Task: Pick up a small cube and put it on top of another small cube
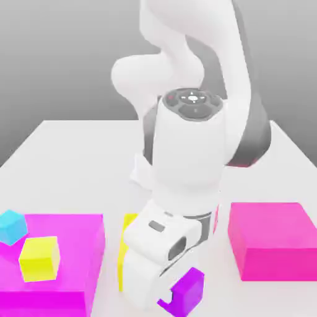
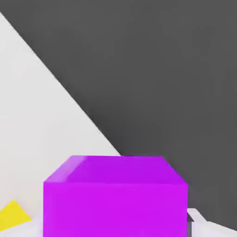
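One small purple cube (image 1: 186, 291) sits at the end effector (image 1: 166, 296).

A simulated test scene, not a real room. A bare white bench (image 1: 74, 142) stands against a featureless grey backdrop. Flat, untextured magenta blocks (image 1: 272, 238) and a glossy white robot arm (image 1: 189, 148) look computer-rendered.

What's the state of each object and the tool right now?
purple cube: at the tool, tilted in the exterior view.
tool: low, at the purple cube.
yellow cube: resting on the big magenta block, on the exterior view's left.
cyan cube: resting on the same block, apart from the yellow cube.
left magenta block: flat on the table.
right magenta block: flat on the table, nothing on it.
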`<state>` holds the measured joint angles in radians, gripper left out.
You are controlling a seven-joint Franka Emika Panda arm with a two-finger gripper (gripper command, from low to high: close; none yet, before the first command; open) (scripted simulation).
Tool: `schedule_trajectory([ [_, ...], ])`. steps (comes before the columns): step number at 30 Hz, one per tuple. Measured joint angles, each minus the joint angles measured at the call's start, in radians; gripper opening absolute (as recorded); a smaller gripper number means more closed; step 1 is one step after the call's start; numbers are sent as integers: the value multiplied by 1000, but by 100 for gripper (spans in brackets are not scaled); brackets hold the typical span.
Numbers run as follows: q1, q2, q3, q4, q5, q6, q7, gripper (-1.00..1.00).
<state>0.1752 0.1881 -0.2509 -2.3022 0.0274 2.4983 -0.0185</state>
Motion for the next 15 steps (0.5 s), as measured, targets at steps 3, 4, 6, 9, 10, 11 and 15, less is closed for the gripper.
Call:
schedule_trajectory([
  [3,-80,-83,-82,-44,-18,-39,37,-100],
  [4,-136,-113,-110,-59,-26,-53,51,-100],
  [6,-265,-180,-168,-88,-47,-91,86,-100],
  [9,-443,-205,-216,-121,-33,-90,103,-100],
  [10,-484,-184,-197,-131,-17,-62,93,-100],
  [11,-504,-159,-175,-140,0,-30,82,-100],
  [15,-465,-136,-155,-148,12,-2,73,100],
])
